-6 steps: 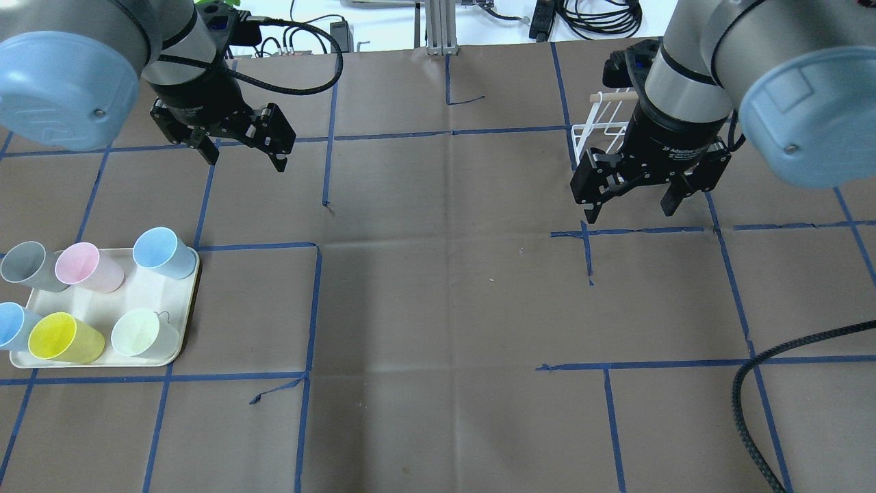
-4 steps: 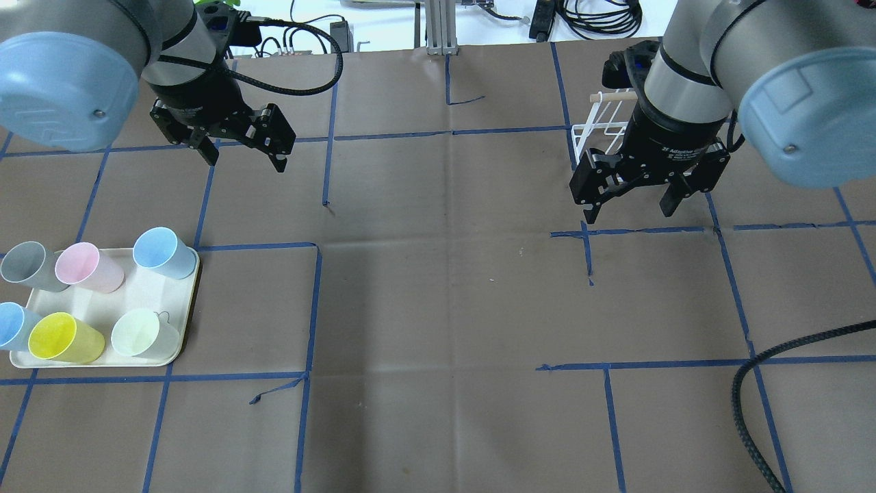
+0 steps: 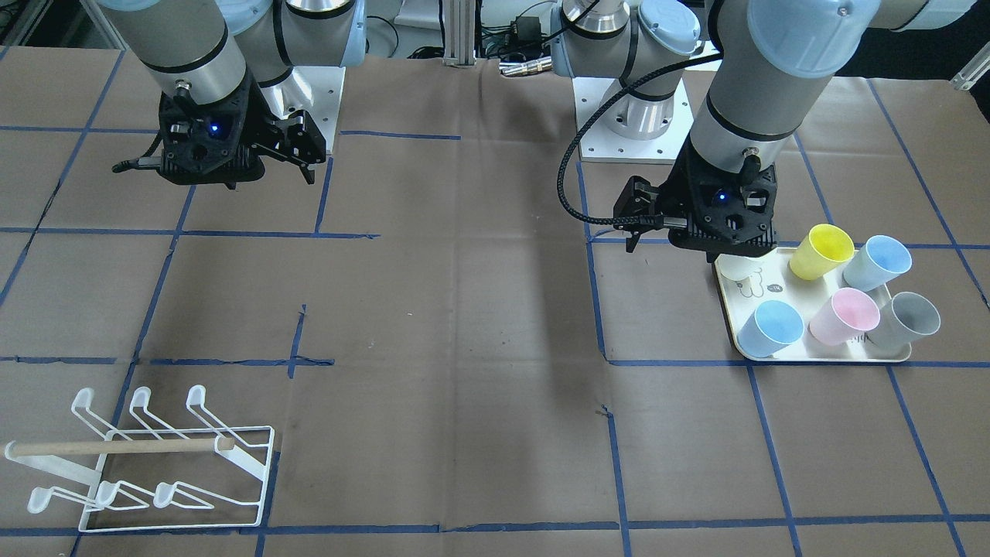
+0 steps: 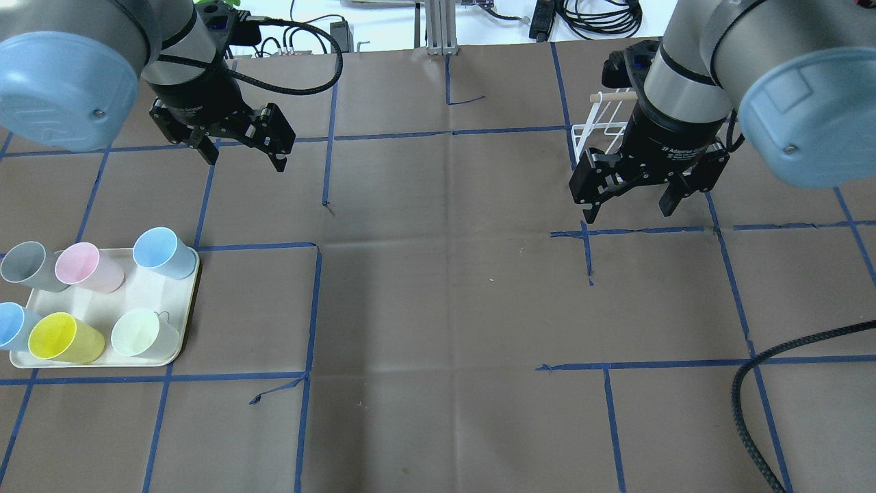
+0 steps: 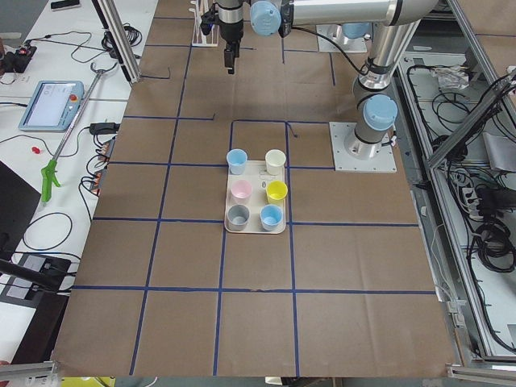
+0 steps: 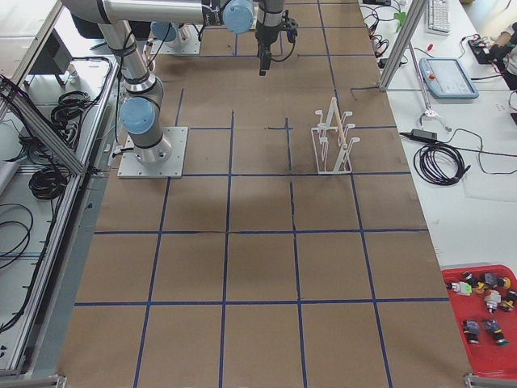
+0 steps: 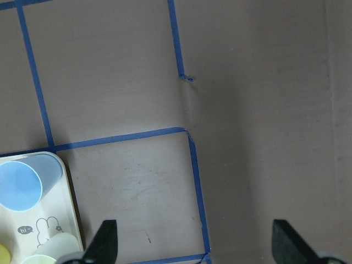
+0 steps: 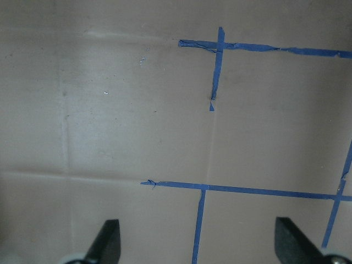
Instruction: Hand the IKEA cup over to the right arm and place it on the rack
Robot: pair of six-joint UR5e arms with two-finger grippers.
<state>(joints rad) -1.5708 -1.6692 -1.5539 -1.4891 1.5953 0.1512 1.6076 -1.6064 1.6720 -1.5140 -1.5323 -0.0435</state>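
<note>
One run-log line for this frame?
phase: pre-grasp | left gripper: open, empty, beside tray | right gripper: open, empty, near rack | cups: six on tray | rack: no cup

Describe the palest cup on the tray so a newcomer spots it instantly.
The cream tray on the robot's left holds six cups in two rows. In the row nearer the robot, the pale green cup stands at the end toward the middle of the table, beside the yellow cup; it alone is almost white.

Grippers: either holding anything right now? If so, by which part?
Nothing held. Left gripper and right gripper both open, empty, above the table; cups sit on the tray.
</note>
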